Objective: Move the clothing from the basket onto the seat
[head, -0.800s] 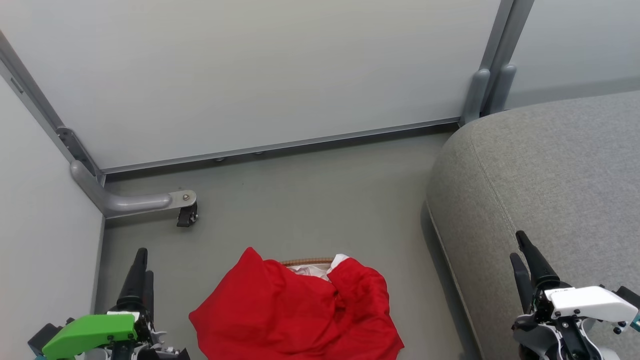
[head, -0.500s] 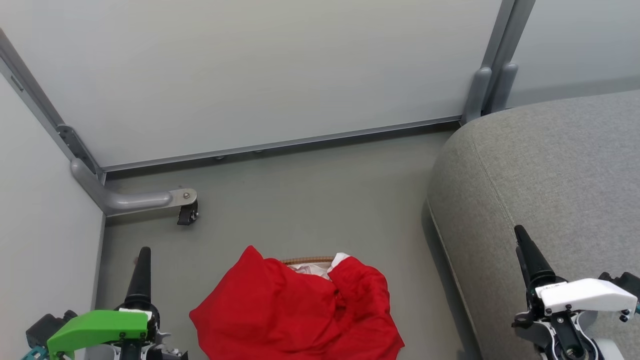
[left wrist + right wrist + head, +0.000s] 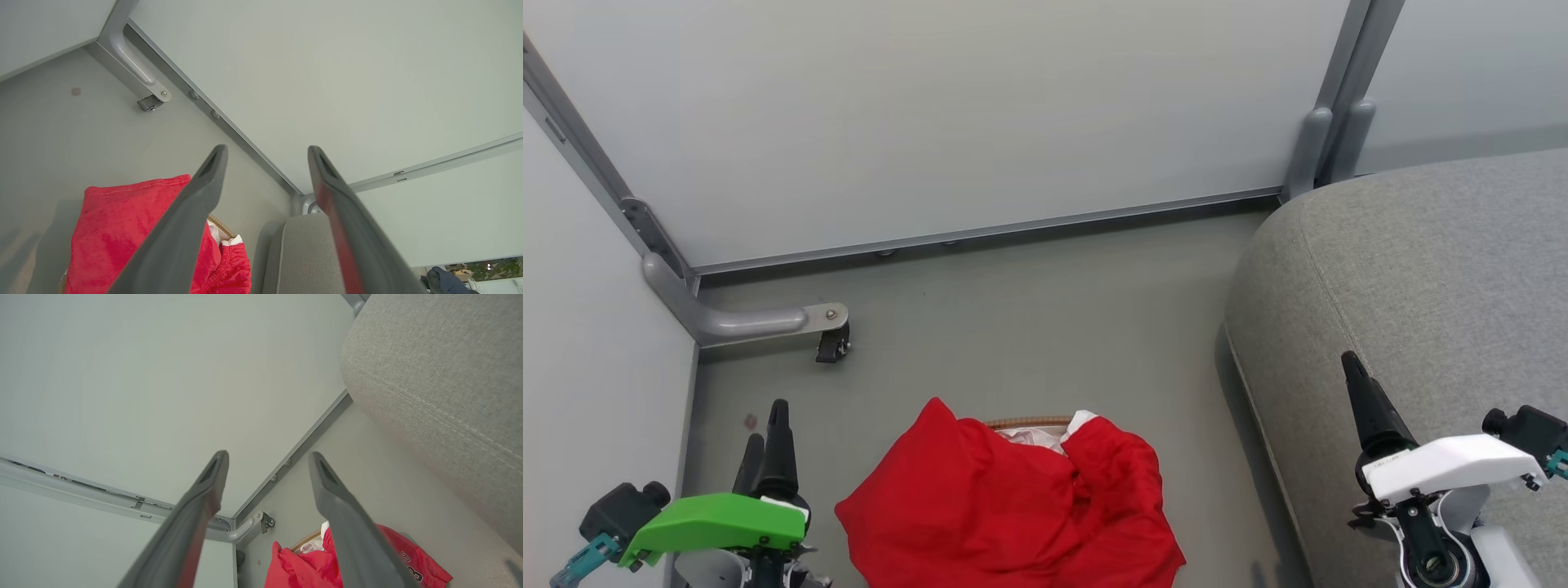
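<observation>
Clothing (image 3: 1013, 506) lay heaped over basket (image 3: 1029, 424) on floor (image 3: 1029, 327), red fabric draped past the rim. Bit of white liner (image 3: 1033, 438) showed at far edge. Seat (image 3: 1421, 269) stood to robot's R, apart from basket. L fingers (image 3: 206, 175) were spread wide, just L of clothing, not touching. R fingers (image 3: 327, 486) were spread wide, seen against seat in head view.

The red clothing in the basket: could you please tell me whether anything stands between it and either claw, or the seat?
Nothing visible does. The left claw and right claw hang open on either side of the clothing, heaped over the basket; bare floor lies between it and the seat.
</observation>
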### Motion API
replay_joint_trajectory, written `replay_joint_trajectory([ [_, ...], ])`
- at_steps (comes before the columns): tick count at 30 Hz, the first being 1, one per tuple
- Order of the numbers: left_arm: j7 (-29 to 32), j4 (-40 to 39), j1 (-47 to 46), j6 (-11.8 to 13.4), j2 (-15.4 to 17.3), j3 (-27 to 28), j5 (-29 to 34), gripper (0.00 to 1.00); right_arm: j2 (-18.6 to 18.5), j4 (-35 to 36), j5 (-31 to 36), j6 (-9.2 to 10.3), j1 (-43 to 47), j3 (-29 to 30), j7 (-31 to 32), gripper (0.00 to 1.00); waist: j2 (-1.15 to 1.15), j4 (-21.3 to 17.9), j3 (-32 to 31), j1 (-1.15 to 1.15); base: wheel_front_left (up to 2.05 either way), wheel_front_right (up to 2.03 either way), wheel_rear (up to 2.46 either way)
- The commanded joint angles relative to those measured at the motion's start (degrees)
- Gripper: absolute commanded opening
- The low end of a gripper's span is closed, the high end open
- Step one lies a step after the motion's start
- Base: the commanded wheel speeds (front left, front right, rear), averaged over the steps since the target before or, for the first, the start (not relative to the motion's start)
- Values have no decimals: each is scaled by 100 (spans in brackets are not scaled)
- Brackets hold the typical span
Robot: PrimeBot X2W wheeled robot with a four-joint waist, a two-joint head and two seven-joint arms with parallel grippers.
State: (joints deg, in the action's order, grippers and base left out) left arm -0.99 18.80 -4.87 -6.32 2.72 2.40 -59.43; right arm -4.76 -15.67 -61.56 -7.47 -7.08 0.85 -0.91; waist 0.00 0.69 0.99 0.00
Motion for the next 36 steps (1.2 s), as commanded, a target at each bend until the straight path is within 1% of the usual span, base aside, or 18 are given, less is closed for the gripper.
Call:
replay_joint_trajectory([
  [1,-64,-55,-195,37,81,-45,263,100,-68,92,247,-2,-179,-35,-67,100,0,7,6,0,0,0,0],
  [16,-370,108,-258,263,220,-432,1582,100,-88,-48,1690,-2,-259,-247,-375,100,0,55,51,0,0,0,0],
  [32,-642,117,-175,484,345,-775,2693,100,-90,-147,2856,-3,-235,-445,-650,100,0,79,22,0,0,0,0],
  [36,-705,84,-138,504,380,-877,2942,100,-96,-143,3144,-3,-191,-442,-711,100,0,80,10,0,0,0,0],
])
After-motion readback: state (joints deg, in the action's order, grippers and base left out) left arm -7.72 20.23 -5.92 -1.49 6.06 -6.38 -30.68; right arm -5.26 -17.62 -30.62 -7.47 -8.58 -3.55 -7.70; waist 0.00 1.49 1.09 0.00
